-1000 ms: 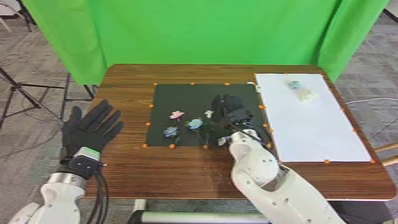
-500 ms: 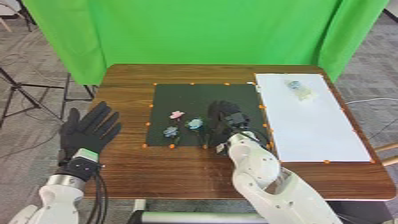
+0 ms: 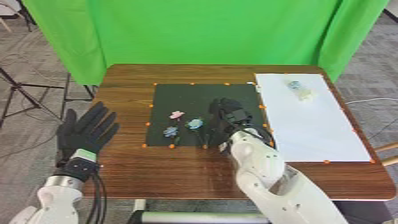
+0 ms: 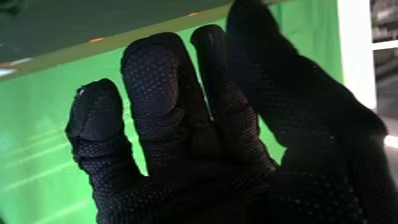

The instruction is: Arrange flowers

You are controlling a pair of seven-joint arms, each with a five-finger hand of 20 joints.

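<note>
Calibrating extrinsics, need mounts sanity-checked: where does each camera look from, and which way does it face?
Head view: on the robot's head, facing forward and down at the wooden table and the flowers; left hand and right hand show, on white arms.
Right wrist view: on the right arm's wrist, facing along the right hand towards the green backdrop.
Shared: right hand, green backdrop.

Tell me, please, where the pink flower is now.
In the head view, the pink flower lies on the left half of the dark mat, just above the leftmost blue flower.
</note>
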